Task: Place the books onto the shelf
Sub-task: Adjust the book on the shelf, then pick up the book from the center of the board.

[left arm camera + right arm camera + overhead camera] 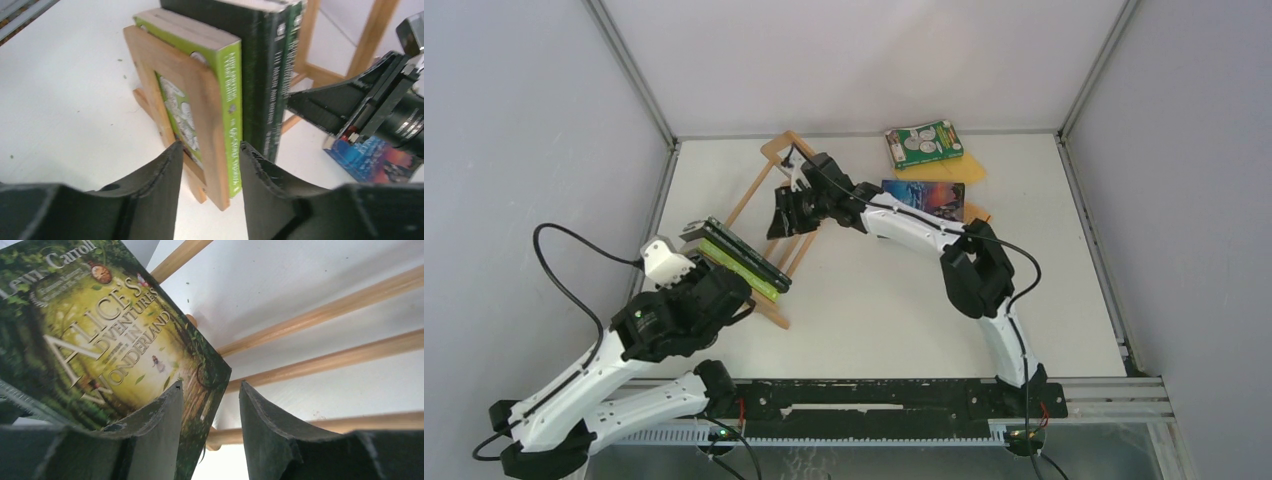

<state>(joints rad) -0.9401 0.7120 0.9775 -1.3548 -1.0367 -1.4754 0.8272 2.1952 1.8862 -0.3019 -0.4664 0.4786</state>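
The light-wood shelf (759, 180) lies diagonally left of centre. Three books stand at its near end: a lime-green one (233, 110) against the frame end (200, 100), then two dark ones (262, 70). My left gripper (207, 147) is open, its jaws straddling the frame end and the lime-green spine, with a gap on the left side. My right gripper (210, 385) is open over the slats (325, 310). The corner of the leaning dark Alice book (100, 340) lies beyond its fingertips. The green book with white circles (924, 143), the yellow-orange one (959, 170) and the blue one (924, 197) lie on the table.
The white table (894, 300) is walled on three sides. The loose books lie at the back right, partly stacked, with the right arm's forearm (914, 225) passing in front of them. The shelf's far frame end (782, 150) stands near the back wall.
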